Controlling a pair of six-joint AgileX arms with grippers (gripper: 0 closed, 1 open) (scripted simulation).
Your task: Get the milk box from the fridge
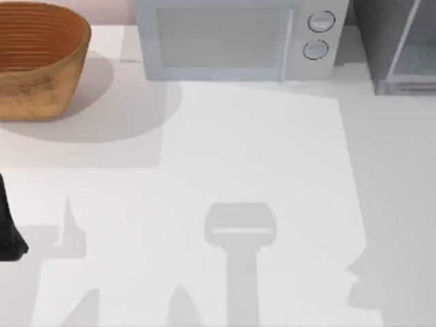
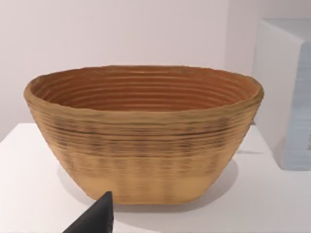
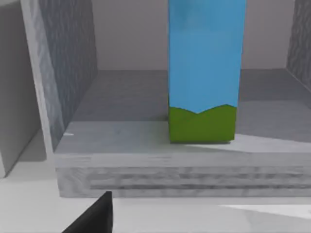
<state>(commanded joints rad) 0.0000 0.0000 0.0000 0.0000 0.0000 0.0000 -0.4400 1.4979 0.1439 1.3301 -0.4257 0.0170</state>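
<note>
Worktop [image 1: 272, 170]: white, lit from above, with arm shadows across its near half.
Right tool [image 3: 92, 216]: one dark fingertip shows in the right wrist view, low before the fridge's open front; released or clenched, cannot tell.
Milk box [image 3: 204, 73]: upright on the fridge floor, just inside the front edge; light blue body, green band at the base, top out of frame. Apart from the right tool's fingertip.
Fridge [image 1: 398, 44]: dark grey speckled cabinet at the worktop's far right corner, door swung open, interior bare grey around the carton.
Left tool [image 2: 95, 218]: a dark fingertip in the left wrist view, facing the basket; state cannot tell. Left arm [image 1: 8, 228] sits at the worktop's left edge.
Basket [image 1: 37, 58]: woven, brown, far left corner.
Microwave [image 1: 235, 37]: light grey, two round knobs, between basket and fridge.
</note>
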